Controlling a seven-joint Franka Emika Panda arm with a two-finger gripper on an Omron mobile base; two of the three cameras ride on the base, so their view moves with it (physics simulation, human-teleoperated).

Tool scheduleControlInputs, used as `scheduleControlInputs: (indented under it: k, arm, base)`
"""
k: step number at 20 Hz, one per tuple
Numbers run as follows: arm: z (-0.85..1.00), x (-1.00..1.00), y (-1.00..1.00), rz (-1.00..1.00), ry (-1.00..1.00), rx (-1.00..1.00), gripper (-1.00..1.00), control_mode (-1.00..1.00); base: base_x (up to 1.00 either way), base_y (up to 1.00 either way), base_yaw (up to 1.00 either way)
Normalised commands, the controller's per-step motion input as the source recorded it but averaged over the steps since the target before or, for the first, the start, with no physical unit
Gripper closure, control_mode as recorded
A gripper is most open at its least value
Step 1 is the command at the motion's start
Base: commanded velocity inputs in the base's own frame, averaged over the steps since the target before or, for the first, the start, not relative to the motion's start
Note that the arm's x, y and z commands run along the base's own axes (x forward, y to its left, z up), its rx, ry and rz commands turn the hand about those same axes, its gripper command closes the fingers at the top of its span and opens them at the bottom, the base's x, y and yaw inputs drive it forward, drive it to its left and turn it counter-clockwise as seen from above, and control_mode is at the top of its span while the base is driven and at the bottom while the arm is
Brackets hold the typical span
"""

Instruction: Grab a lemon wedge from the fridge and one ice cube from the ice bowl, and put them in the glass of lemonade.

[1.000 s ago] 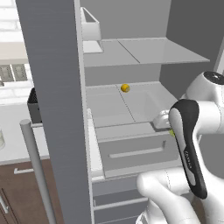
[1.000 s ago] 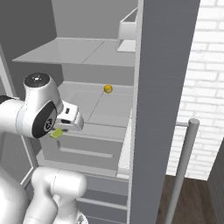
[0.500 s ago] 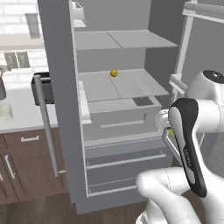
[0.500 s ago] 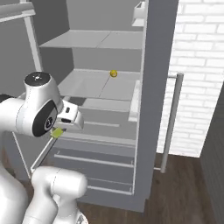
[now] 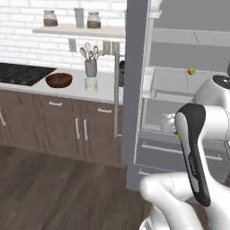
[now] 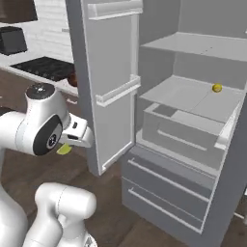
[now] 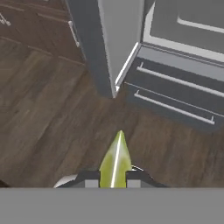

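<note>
Grey utensil cup [image 5: 90, 67] with spoons at 11 o'clock, two lidded jars [image 5: 50, 18] on shelf above, black cooktop [image 5: 22, 73] at 9 o'clock, brown wooden cabinets [image 5: 63, 130], dark wood floor [image 7: 48, 109]

Yellow-green lemon wedge [image 7: 115, 162] pinched in claw [image 7: 113, 178].

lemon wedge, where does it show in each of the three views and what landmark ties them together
Left base view: the lemon wedge is a thin green sliver at centre right, peeking past the arm's dark link.
Right base view: left of centre, under the white hand.
Hand view: bottom centre, pinched in the tool, pointing up the frame.
Shared landmark: the open fridge door.
</note>
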Motion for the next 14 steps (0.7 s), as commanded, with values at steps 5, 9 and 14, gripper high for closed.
scheduleControlInputs:
  k: [5,9,14]
  arm:
    - [0.00,0.00,0.00,0.00,0.00,0.00,1.00,1.00]
    - [0.00,0.00,0.00,0.00,0.00,0.00,1.00,1.00]
    - [0.00,0.00,0.00,0.00,0.00,0.00,1.00,1.00]
  base:
    - [0.01,0.13,1.00]
    - [0.07,0.35,0.89]
    - [0.59,0.16,0.76]
